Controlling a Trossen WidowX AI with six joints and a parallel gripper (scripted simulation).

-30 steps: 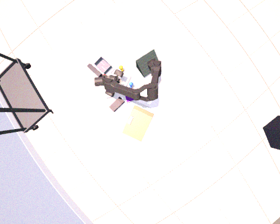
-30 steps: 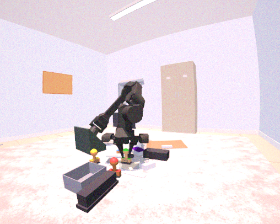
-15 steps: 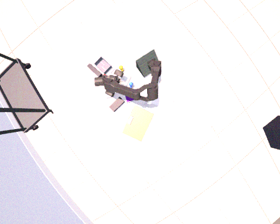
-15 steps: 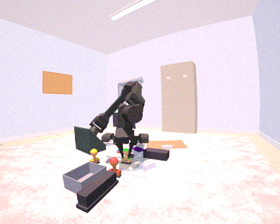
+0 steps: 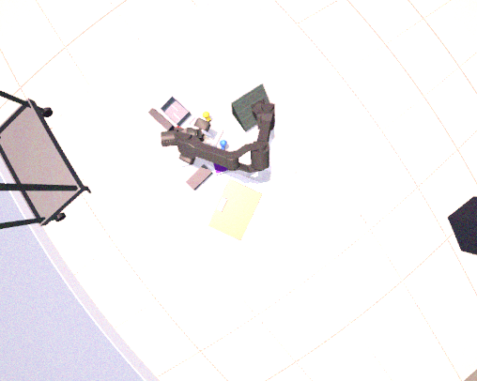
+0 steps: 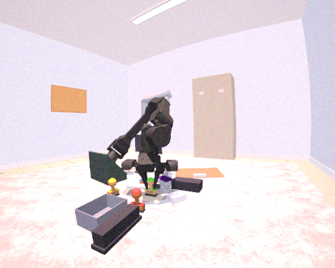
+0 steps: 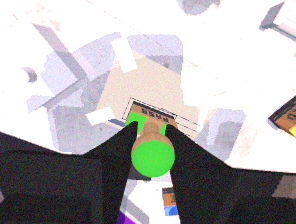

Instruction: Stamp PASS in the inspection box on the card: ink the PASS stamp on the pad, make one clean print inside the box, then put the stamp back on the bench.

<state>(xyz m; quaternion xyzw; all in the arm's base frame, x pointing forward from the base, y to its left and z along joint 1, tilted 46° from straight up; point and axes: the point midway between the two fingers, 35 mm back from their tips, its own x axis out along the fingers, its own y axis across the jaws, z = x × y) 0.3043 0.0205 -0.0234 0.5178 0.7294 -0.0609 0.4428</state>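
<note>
My gripper point(image 6: 152, 187) point(image 7: 151, 127) is shut on the PASS stamp, which has a green knob. The PASS stamp point(image 6: 150, 191) point(image 7: 153, 159) stands upright, with its base over the printed box on the card. The beige card point(image 7: 150, 75) has white strips at its edges. The box outline point(image 7: 127, 108) shows around the far side of the stamp's base in the wrist view. The base is at or very near the card; contact cannot be told, and the paper beneath is hidden. A purple pad point(image 5: 220, 168) point(image 6: 165, 178) point(image 7: 125, 219) lies nearby.
A yellow stamp point(image 5: 206, 114) point(image 6: 112, 181), a red stamp point(image 6: 136, 193) and a blue stamp point(image 5: 223, 143) point(image 7: 170, 210) stand around the card. A grey bin point(image 6: 86, 220), a long dark block point(image 6: 116, 228), a shorter dark block point(image 5: 199, 177) point(image 6: 187, 185) and a dark green block point(image 5: 247, 109) point(image 6: 102, 167) stand farther out.
</note>
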